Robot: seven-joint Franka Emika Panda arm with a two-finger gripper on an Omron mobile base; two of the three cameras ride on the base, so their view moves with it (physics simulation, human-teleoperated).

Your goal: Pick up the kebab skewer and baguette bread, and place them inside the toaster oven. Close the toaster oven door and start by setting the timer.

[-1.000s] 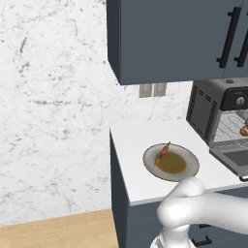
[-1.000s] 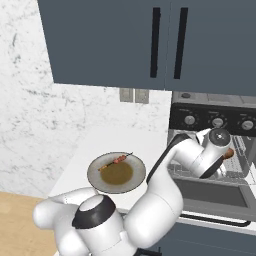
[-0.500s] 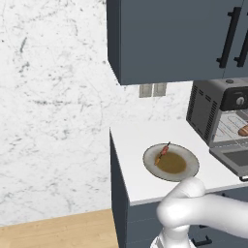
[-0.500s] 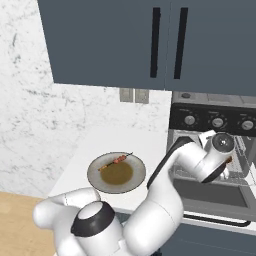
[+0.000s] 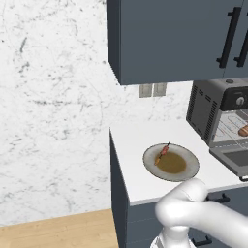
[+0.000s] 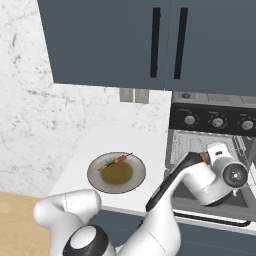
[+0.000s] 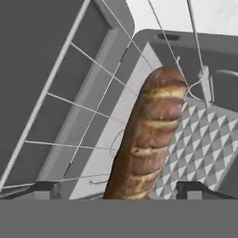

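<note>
Now the tool [image 7: 118, 190] stands open astride the baguette [image 7: 148, 135] on the oven [image 5: 218, 116] rack. Pulling out askew could drag the loaf off. The skewer [image 5: 162, 154] waits at the plate's [image 5: 190, 170] ten o'clock.

The toaster oven [image 5: 220, 116] is cut by the left base view's right edge, so only one end of the baguette [image 5: 243, 130] shows inside it. In the hand view the loaf's near end drops behind the bottom band. On the plate [image 6: 95, 167] the skewer [image 6: 119, 160] is too small to tell its chunks apart.
</note>
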